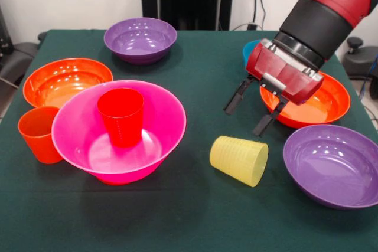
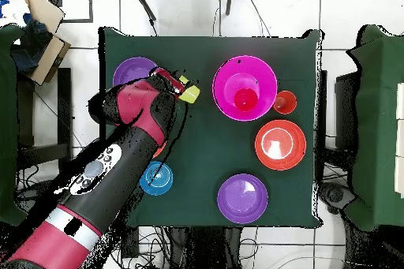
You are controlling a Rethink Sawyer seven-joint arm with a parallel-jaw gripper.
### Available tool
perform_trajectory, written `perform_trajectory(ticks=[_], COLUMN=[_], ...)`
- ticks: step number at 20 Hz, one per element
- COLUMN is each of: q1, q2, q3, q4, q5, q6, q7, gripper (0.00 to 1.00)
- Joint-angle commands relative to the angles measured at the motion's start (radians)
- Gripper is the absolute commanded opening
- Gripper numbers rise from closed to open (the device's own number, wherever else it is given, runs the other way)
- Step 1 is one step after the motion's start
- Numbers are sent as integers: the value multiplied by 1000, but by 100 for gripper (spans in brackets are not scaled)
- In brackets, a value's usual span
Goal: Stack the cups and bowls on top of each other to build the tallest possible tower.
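Glossy purple bowl (image 1: 335, 164) nearest, ribbed yellow cup (image 1: 239, 160) on its side w/ end effector (image 1: 250, 110) open, empty above.

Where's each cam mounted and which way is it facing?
Front view: across the table from the robot, facing it; the red arm and open gripper come in top right above the yellow cup.
Overhead view: above the table, straight down, base at bottom; arm runs up from bottom left.
Shared: pink bowl holding the red cup.
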Motion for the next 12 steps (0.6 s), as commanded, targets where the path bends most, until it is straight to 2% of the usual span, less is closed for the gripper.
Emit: perform_trajectory(ticks=[1,6,12], q1=[-25,-6,10], q2=[-18,19,96], q3=[121,106,95], q4=[-142,-135,-98], q5=[14,3,7], q6=[211,299,212], q7=[97,141,214], gripper=[100,100,100])
